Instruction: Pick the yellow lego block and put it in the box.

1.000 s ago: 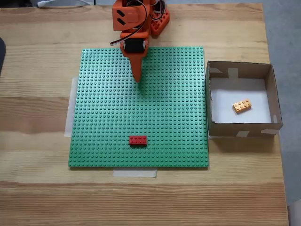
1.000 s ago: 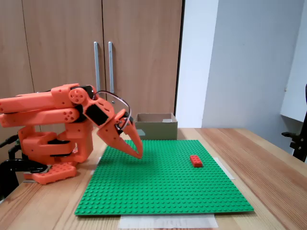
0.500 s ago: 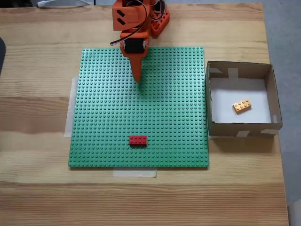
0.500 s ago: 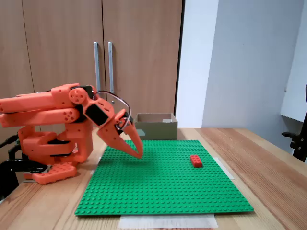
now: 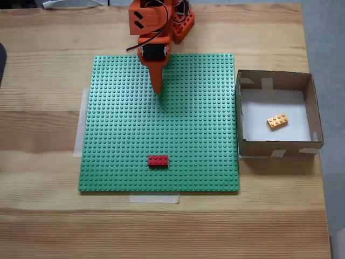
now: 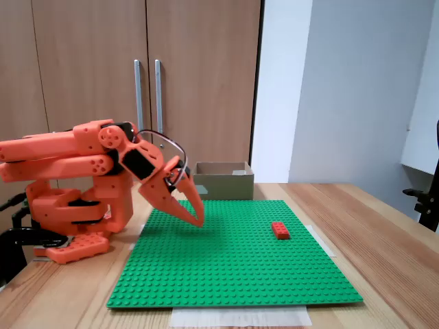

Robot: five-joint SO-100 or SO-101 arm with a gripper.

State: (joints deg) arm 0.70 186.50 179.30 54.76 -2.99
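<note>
The yellow lego block [image 5: 277, 121] lies on the white floor of the box [image 5: 277, 145], a little right of its middle. The box [image 6: 221, 186] stands beyond the green plate in a fixed view. My orange gripper [image 5: 157, 89] hangs just above the far part of the green baseplate [image 5: 199, 108], far from the box. Its fingers [image 6: 195, 212] are together with nothing between them, tips pointing down at the plate.
A red brick [image 5: 158, 160] sits on the baseplate near its front edge; it also shows as the red brick [image 6: 280, 230]. The arm's base [image 6: 75, 219] stands at the table's back edge. Bare wooden table surrounds the plate. Cupboard doors rise behind.
</note>
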